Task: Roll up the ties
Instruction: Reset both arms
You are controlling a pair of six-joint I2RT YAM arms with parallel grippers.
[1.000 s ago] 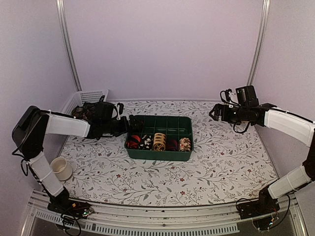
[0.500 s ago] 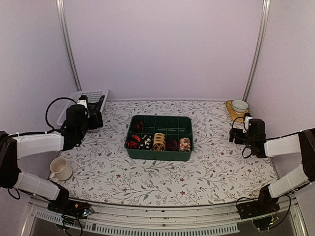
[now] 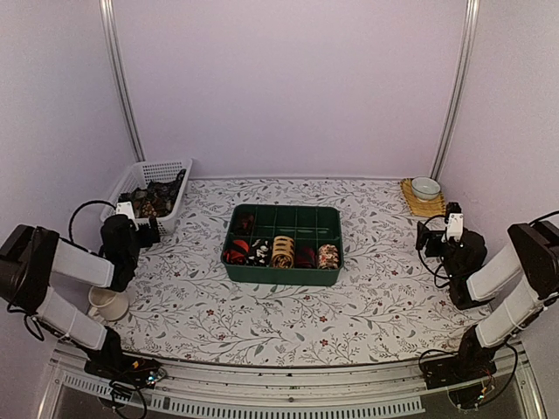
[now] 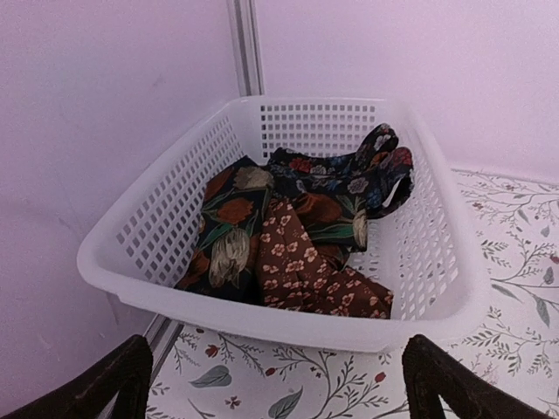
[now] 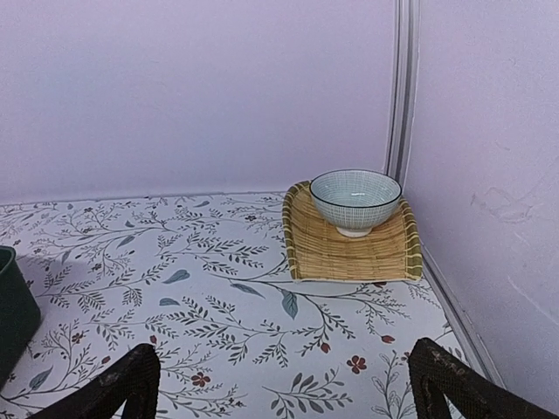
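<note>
Our left gripper (image 4: 278, 382) hangs wide open and empty just before the white basket (image 4: 157, 218), where loose ties (image 4: 297, 253) lie bunched. Our right gripper (image 5: 284, 384), equally open and empty, faces a bowl (image 5: 355, 199) on a woven mat (image 5: 349, 253). In the green tray (image 3: 284, 276), rolled ties (image 3: 281, 251) fill the near row.

Desk (image 3: 262, 316) covered in leafy floral cloth, green compartment tray (image 3: 284, 275) at its middle, white mesh basket (image 4: 279, 325) in the far left corner, cream cup (image 3: 109, 304) at near left, patterned bowl (image 5: 355, 197) on a bamboo mat (image 5: 349, 253) in the far right corner
</note>
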